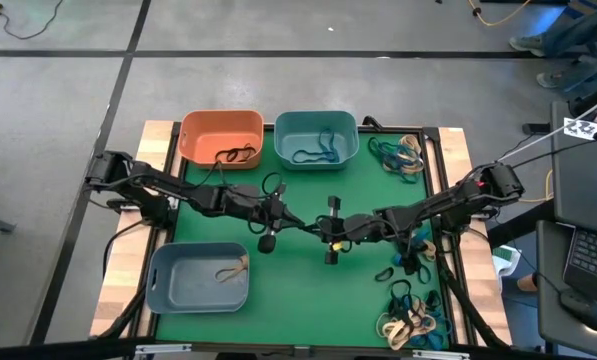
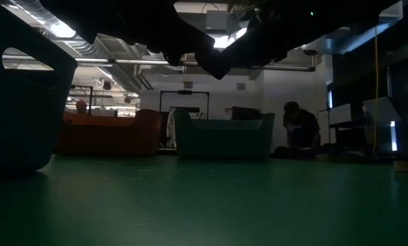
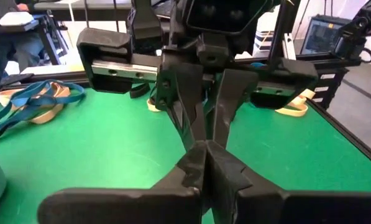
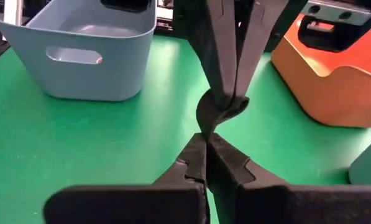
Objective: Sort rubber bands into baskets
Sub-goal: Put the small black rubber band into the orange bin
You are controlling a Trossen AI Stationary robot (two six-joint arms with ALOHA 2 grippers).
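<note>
Two grippers meet tip to tip over the middle of the green mat (image 1: 308,290). The left gripper (image 1: 300,226) reaches in from nine o'clock and the right gripper (image 1: 321,229) from three o'clock. In the right wrist view both sets of jaws are pressed together, and the left gripper's fingertips (image 4: 225,102) pinch a short dark loop, a black rubber band (image 4: 211,114), which the right gripper's fingertips (image 4: 205,152) clamp at its other end. The band hangs between them well above the mat.

Three baskets sit on the mat. The orange basket (image 1: 221,138) stands at about eleven o'clock from the grippers and holds a few dark bands (image 1: 236,155). The teal basket (image 1: 316,138) is just beside it at twelve o'clock, with blue-teal bands (image 1: 316,150) inside. The grey-blue basket (image 1: 197,277) lies at seven o'clock, holding a tan band (image 1: 233,268).

Unsorted rubber bands remain in heaps along the right side of the mat: a teal and tan cluster (image 1: 398,153) at two o'clock, a mixed pile (image 1: 411,318) at five o'clock, and a few black loops (image 1: 390,272) near the right arm at four o'clock.

From the low view a person (image 2: 301,130) is visible in the room behind the table.
</note>
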